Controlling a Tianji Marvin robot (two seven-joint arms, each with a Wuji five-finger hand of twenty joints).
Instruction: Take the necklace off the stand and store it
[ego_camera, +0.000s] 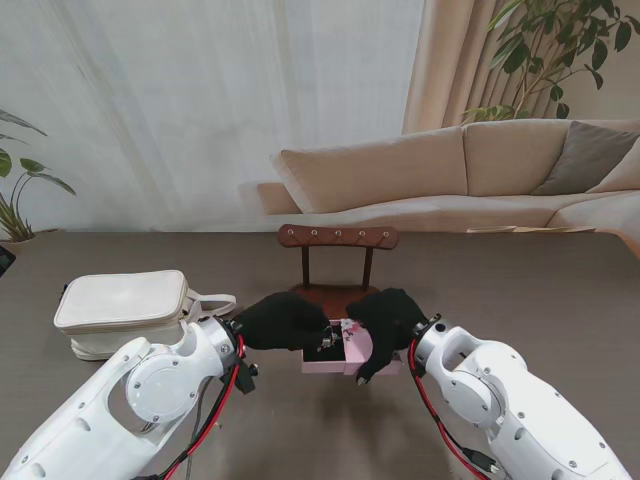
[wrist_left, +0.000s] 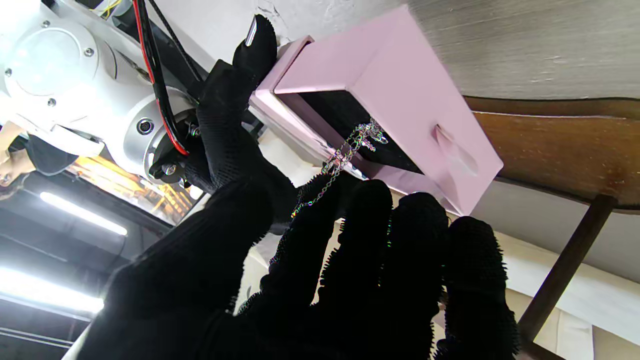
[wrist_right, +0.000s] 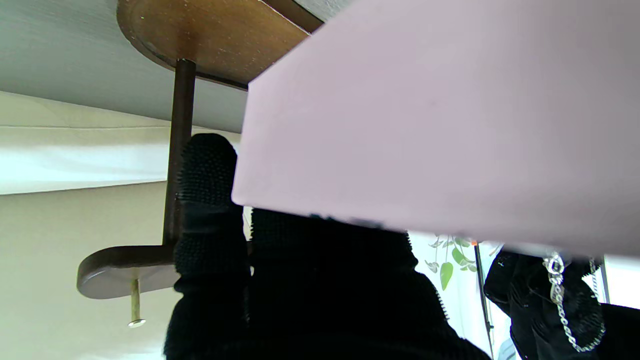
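Observation:
A small pink box (ego_camera: 335, 366) lies on the table just in front of the wooden necklace stand (ego_camera: 338, 237), whose pegs are bare. Its drawer is slid open, showing a black lining (wrist_left: 345, 115). My left hand (ego_camera: 285, 320), in a black glove, pinches the silver necklace (wrist_left: 345, 150) over the drawer, and the chain's free end hangs down into the lining. My right hand (ego_camera: 392, 318) clasps the box's right side, with fingers over the top and thumb at the near edge. In the right wrist view the pink box (wrist_right: 440, 110) fills the upper right of the frame, and the necklace (wrist_right: 562, 305) dangles from the left hand behind it.
A white handbag (ego_camera: 120, 305) lies on the table to the left, close to my left forearm. The stand's round wooden base (ego_camera: 335, 298) sits directly behind the box. A beige sofa (ego_camera: 450, 170) and potted plants stand beyond the table's far edge.

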